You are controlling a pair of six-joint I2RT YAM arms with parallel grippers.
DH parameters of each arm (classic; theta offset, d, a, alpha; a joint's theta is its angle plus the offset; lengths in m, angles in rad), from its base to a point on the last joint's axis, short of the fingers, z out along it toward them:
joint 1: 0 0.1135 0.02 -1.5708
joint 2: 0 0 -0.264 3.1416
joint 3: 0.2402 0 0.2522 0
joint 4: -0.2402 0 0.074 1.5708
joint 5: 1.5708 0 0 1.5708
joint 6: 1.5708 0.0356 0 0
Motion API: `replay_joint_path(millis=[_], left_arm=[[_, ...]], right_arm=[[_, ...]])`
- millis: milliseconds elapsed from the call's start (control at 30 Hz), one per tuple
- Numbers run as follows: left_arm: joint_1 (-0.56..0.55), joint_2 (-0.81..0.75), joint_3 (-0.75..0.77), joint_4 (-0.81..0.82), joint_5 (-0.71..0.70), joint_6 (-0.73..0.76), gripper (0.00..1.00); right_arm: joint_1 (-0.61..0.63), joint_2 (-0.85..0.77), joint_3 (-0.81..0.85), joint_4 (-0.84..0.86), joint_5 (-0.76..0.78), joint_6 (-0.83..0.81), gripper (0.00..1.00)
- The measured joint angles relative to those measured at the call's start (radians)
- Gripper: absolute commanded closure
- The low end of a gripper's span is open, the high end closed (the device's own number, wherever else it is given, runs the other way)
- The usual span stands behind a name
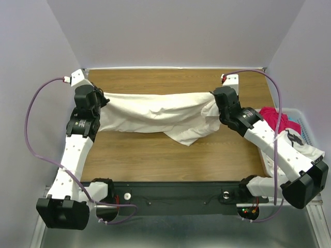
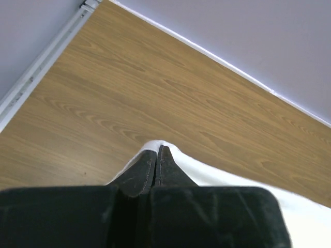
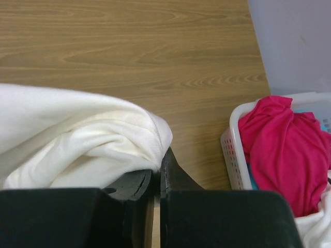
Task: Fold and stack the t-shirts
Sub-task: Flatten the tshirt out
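An off-white t-shirt (image 1: 155,116) hangs stretched across the back half of the table, sagging to a point at the middle. My left gripper (image 1: 103,99) is shut on its left end; in the left wrist view the jaws (image 2: 158,151) pinch a thin white edge (image 2: 217,178). At the right end, my right gripper (image 1: 214,101) is shut on bunched cloth (image 3: 88,139), with the fingertips (image 3: 160,160) pressed together. A magenta-red t-shirt (image 1: 276,120) lies in the basket at the right, and a white t-shirt with dark markings (image 1: 297,142) lies beside it, partly under my right arm.
A white slatted basket (image 3: 232,150) stands on the table's right edge. Lavender walls close in the table at the back and both sides. Bare wooden tabletop (image 1: 145,155) lies in front of the hanging shirt. The arm bases sit on a black rail (image 1: 176,196).
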Motion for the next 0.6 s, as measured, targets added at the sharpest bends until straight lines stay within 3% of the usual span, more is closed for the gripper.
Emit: replay_joint_path(millis=[167, 333, 367, 467, 567, 600], left_arm=[[0.0, 0.083, 0.002, 0.011, -0.015, 0.041, 1.0], [0.001, 0.395, 0.062, 0.043, 0.03, 0.064, 0.97], [0.001, 0.472, 0.089, 0.05, 0.039, 0.069, 0.82], [0.002, 0.649, 0.19, 0.043, 0.055, 0.087, 0.52], [0.006, 0.751, 0.286, 0.043, 0.087, 0.092, 0.28], [0.005, 0.757, 0.304, 0.047, 0.1, 0.092, 0.26]], right_arm=[[-0.087, 0.076, 0.005, 0.031, -0.049, -0.022, 0.99], [-0.221, 0.271, 0.042, 0.038, -0.171, -0.003, 0.76], [-0.251, 0.327, 0.062, 0.038, -0.204, 0.012, 0.73], [-0.338, 0.459, 0.124, 0.017, -0.28, 0.072, 0.43], [-0.406, 0.503, 0.148, -0.01, -0.311, 0.112, 0.36], [-0.423, 0.502, 0.151, -0.021, -0.314, 0.115, 0.35]])
